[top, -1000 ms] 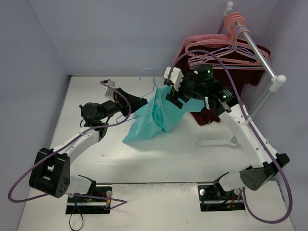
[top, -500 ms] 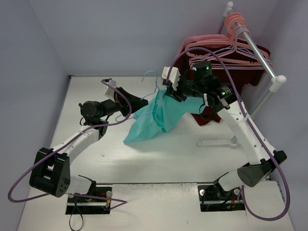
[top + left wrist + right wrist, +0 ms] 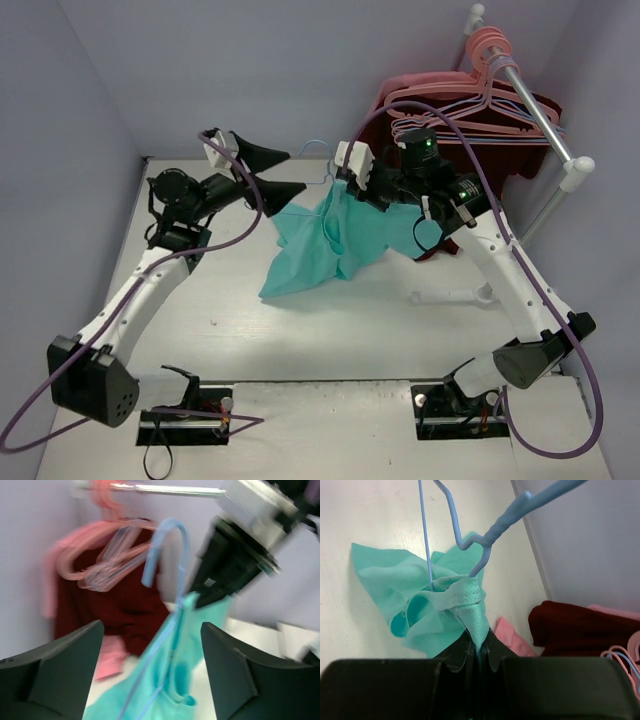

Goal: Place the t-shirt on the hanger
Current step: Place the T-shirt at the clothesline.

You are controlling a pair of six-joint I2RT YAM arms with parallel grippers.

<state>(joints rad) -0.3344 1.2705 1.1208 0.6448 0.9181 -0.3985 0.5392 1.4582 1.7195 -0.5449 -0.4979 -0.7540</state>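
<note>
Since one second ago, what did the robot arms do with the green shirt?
The left claw pulled away from the t-shirt upward and now hangs open, empty. The shirt spread wider to the right. The right claw now pinches the shirt by the hanger; the pink hangers stayed put.

Nothing legible in any view: no text, label, brand, number or sign. None on the teal soft fabric t-shirt (image 3: 312,250), the thin light-blue wire hanger (image 3: 496,530) or the dark maroon garment (image 3: 565,625). Left wrist view too blurred for any lettering.
</note>
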